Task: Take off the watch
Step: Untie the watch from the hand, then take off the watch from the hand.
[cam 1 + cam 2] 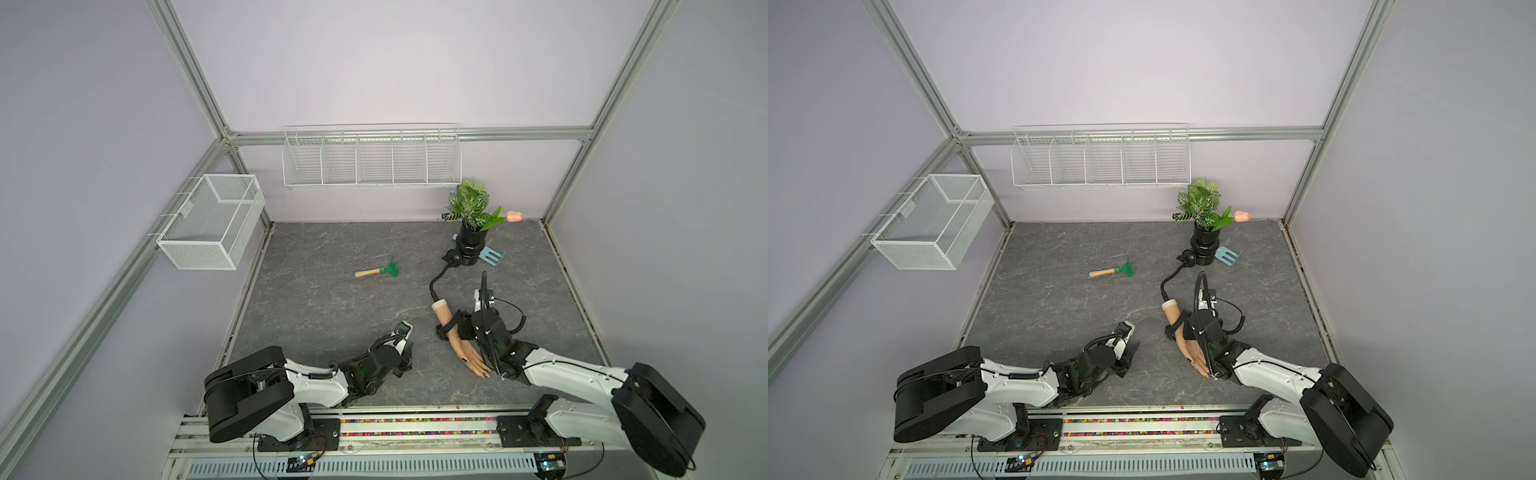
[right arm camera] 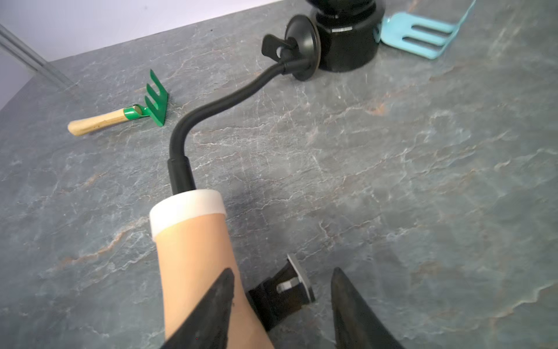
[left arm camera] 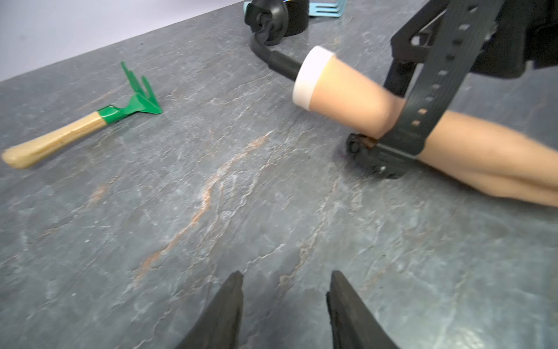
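A mannequin hand (image 1: 461,347) (image 1: 1185,345) lies on the grey table, fingers toward the front edge. The black watch (image 1: 441,333) (image 1: 1170,332) (image 3: 377,157) sits at its wrist, case against the table. In the left wrist view its holed strap (image 3: 437,75) rises loose off the forearm (image 3: 347,90). My right gripper (image 1: 461,326) (image 2: 282,269) is open over the wrist. The strap's buckle end (image 2: 280,294) stands between the jaws, touching neither. My left gripper (image 1: 409,351) (image 3: 287,273) hovers open and empty to the left of the hand.
A black gooseneck stalk (image 1: 436,282) joins the forearm to a round base beside a black plant pot (image 1: 471,245). A blue fork tool (image 1: 492,255) lies next to the pot. A green hand rake (image 1: 376,271) lies mid-table. Wire baskets (image 1: 372,160) (image 1: 212,222) hang on the walls.
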Available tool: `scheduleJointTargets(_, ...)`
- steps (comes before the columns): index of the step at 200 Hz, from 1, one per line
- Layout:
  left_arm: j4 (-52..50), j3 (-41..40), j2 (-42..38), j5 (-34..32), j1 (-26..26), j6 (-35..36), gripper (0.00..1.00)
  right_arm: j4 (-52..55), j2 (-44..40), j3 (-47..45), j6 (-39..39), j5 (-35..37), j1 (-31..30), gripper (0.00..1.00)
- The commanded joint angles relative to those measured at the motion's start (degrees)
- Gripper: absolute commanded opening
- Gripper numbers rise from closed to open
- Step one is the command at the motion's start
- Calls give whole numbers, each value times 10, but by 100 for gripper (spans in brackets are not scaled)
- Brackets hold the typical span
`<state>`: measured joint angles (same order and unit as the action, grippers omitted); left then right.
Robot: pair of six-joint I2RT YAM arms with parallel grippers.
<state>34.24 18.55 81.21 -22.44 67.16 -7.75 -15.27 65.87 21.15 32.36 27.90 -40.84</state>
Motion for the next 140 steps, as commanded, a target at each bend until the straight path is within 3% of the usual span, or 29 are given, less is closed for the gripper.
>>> scheduleJointTargets(1, 12, 34, -1, 117, 2, 65, 50, 69, -73, -12, -7, 36, -2, 64)
scheduleJointTargets(34, -28, 121, 56, 101, 1, 168, 50, 134, -248, -33, -23, 28, -1, 70)
scheduleJointTargets(71, -7, 216, 142, 139, 2, 154, 54, 214, -446, -62, -33, -4, -1, 86)
scheduleJointTargets(99, 22, 247, 188, 39, 7, 135, 58, 273, -584, -90, -37, -32, -1, 91)
scheduleJointTargets(119, -24, 288, 208, 26, 15, 144, 58, 320, -642, -97, -27, -35, -1, 91)
scheduleJointTargets(140, -77, 332, 238, 2, 30, 152, 58, 344, -647, -95, -25, -32, -1, 90)
